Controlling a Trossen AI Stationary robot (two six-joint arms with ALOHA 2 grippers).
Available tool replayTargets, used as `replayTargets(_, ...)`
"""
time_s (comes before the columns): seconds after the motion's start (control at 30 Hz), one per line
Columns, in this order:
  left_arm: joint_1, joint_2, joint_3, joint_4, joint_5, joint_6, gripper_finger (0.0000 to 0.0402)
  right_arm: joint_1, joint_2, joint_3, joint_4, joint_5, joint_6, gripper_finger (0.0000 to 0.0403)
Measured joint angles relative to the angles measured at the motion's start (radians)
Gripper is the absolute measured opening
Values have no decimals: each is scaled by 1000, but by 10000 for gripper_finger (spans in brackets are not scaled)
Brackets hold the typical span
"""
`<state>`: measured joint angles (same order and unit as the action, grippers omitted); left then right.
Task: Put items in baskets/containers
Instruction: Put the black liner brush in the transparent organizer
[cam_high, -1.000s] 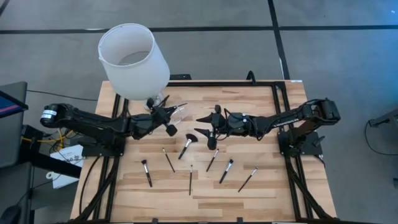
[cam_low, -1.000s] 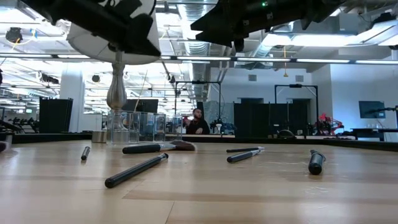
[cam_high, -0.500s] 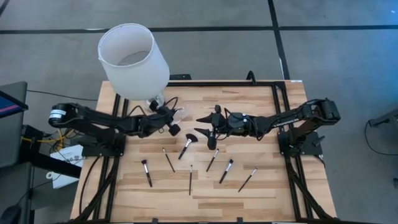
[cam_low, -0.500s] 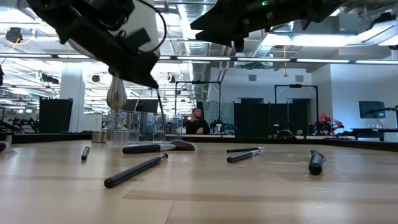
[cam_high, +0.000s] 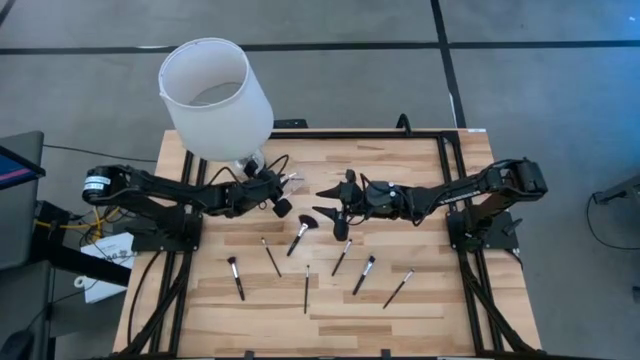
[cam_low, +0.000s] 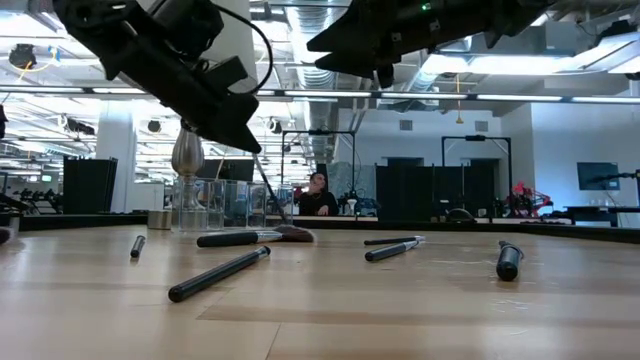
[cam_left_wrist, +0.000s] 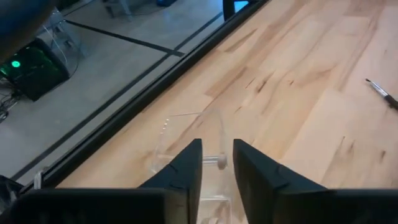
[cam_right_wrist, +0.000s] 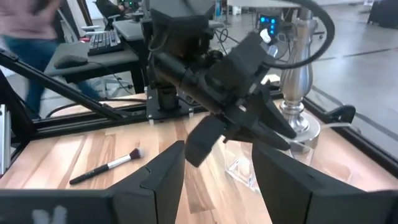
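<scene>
Several thin black makeup brushes lie flat on the wooden table, among them a fan brush (cam_high: 301, 233) and one at the near left (cam_high: 235, 277). The small clear cup (cam_left_wrist: 180, 140) stands by the lamp's foot at the far left. My left gripper (cam_left_wrist: 217, 152) hangs just over the cup, tipped down, its fingers a narrow gap apart. A thin brush (cam_low: 268, 185) slants down from its tips toward the cup. My right gripper (cam_high: 330, 200) hovers open above the table's middle, holding nothing. My left gripper: the thin brush's upper end (cam_low: 257, 152) lies right at the fingertips, but I cannot tell whether they touch it. The brush slants down from there toward the cup.
A tall lamp with a big white shade (cam_high: 215, 95) and a silver stem (cam_low: 187, 155) stands at the far left, close behind the cup. Black rails (cam_high: 450, 135) frame the table. A person (cam_low: 318, 195) sits in the room beyond.
My left gripper has come down toward the cup and tipped further downward, shifting slightly toward the table's right edge. The thin brush has come down with it and now slants toward the cup.
</scene>
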<state>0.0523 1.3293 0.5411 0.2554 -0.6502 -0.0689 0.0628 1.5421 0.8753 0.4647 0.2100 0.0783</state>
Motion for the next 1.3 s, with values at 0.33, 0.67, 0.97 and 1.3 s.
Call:
replayTargets(0.33, -203, -215, 0, -31, 3, 38, 122, 31, -49, 0, -56, -9, -81, 188)
replayTargets(0.67, -336, -308, 0, -73, 193, 2, 116, 7, -261, 0, -422, -6, -229, 191)
replayTargets(0.97, -329, -147, -1, -76, 157, -103, 115, -203, -156, -199, -225, -265, -114, 178)
replayTargets(1.3, -308, -111, -1, -76, 151, -131, 115, -254, 25, -276, -142, -541, -96, 158)
